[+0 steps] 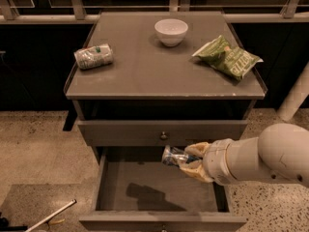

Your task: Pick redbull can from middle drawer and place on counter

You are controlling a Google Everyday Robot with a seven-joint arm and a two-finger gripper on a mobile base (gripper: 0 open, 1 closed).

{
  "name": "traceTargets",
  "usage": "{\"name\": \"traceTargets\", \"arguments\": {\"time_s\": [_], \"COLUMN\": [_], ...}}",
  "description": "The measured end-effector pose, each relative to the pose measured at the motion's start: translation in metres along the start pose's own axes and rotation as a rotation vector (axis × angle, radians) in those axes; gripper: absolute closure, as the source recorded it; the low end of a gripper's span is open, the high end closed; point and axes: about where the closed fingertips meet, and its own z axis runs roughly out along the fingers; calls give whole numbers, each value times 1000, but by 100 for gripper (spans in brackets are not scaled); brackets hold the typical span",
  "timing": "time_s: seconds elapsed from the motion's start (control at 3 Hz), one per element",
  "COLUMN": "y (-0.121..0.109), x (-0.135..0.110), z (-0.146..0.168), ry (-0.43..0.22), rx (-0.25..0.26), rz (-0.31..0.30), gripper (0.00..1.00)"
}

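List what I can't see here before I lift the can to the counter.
All in the camera view:
- redbull can: its right end is hidden inside the gripper, which holds it above the middle drawer.
- middle drawer: the floor's right side is hidden by the arm, and the front panel is cut off by the bottom edge.
- arm: cut off by the right edge.

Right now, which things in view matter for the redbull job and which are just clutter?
Job: redbull can, held tilted in the fingers; gripper, over the open middle drawer; counter.
Clutter: white-and-green can, white bowl and green snack bag, all on the counter; knobbed drawer front; stick on the floor.
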Motion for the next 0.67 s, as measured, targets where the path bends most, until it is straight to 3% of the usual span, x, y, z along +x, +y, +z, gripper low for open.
{"name": "traceTargets", "arguments": {"time_s": [0.33,0.67], "y": [0,3], "x": [0,-20], "z": [0,-18], "ry": [0,-4], "rx": [0,39], "rz": [0,-44], "gripper": [100,100]}}
